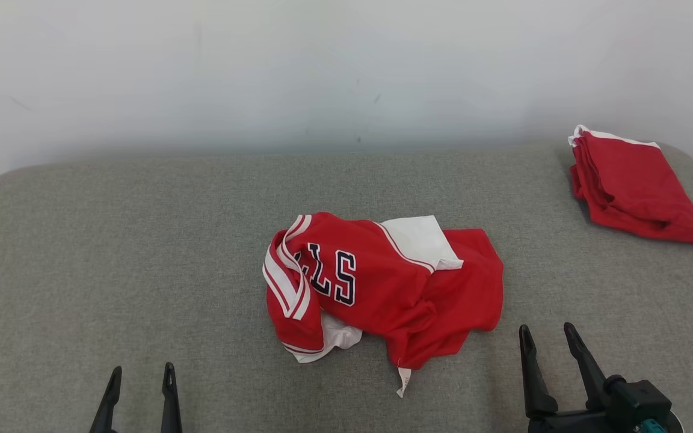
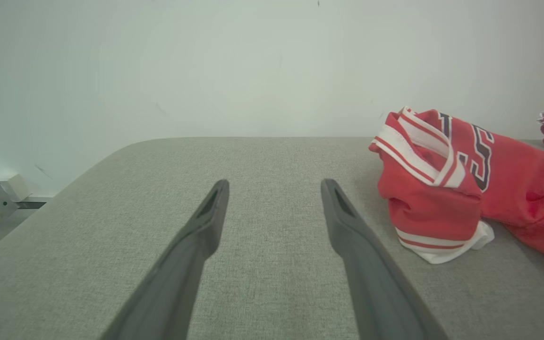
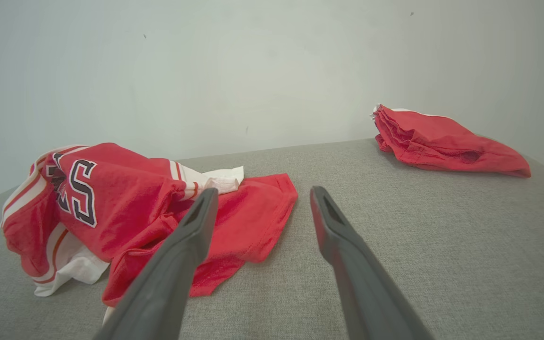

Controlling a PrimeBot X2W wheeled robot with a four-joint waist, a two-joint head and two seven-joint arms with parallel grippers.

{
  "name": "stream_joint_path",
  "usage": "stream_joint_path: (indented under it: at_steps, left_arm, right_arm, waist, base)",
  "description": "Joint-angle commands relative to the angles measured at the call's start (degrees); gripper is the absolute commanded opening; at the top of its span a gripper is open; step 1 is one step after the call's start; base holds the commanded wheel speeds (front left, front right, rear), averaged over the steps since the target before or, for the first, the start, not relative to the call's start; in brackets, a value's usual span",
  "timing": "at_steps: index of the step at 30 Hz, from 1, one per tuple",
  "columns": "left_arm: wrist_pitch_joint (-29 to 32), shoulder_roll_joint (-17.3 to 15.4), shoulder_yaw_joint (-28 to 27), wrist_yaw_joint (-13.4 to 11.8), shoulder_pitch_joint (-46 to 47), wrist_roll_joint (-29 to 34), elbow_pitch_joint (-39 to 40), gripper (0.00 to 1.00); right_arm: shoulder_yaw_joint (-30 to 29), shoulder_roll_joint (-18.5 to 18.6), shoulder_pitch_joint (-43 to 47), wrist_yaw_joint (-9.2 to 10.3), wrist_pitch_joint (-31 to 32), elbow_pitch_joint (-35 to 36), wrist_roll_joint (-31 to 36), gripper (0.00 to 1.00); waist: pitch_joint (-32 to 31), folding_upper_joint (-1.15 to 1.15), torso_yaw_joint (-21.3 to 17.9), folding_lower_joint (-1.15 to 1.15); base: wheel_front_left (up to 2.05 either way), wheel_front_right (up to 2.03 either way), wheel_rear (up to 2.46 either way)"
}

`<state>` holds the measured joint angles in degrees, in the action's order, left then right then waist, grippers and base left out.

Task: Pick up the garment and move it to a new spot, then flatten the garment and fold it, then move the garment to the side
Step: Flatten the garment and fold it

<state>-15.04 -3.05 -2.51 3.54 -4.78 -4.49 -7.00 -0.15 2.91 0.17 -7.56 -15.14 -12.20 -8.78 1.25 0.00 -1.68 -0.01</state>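
Observation:
A crumpled red garment with white trim and dark letters lies bunched in the middle of the grey padded table. My left gripper stands open at the lower left, well short of the cloth, nothing between its fingers. In the left wrist view the garment sits off to the right of the open left gripper. My right gripper is open at the lower right, just beyond the garment's right edge. In the right wrist view the garment lies left of the open right gripper.
A second red garment, folded, rests at the table's far right corner, also seen as the folded garment in the right wrist view. A white wall rises behind the table. The table's rounded left end drops to the floor.

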Motion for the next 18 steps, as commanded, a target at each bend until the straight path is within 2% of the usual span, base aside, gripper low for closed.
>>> stream_joint_path:
  at_steps: [1, 18]
  left_arm:
    - [-0.12, 0.16, 0.04, -0.16, -0.81, 0.71, 0.29, 1.00]
    - [-0.12, 0.20, 1.49, -1.38, -1.46, -0.25, -0.59, 1.00]
  right_arm:
    - [0.11, -0.05, 0.70, 0.17, -0.05, -0.11, 0.51, 1.00]
    - [0.03, -0.05, 1.05, 0.17, -0.04, -0.92, 0.70, 1.00]
  waist:
    - [-0.06, 0.00, -0.02, 0.01]
    - [-0.58, 0.00, 1.06, 0.01]
  base:
    - [0.00, 0.00, 0.00]
    - [0.00, 0.00, 0.00]
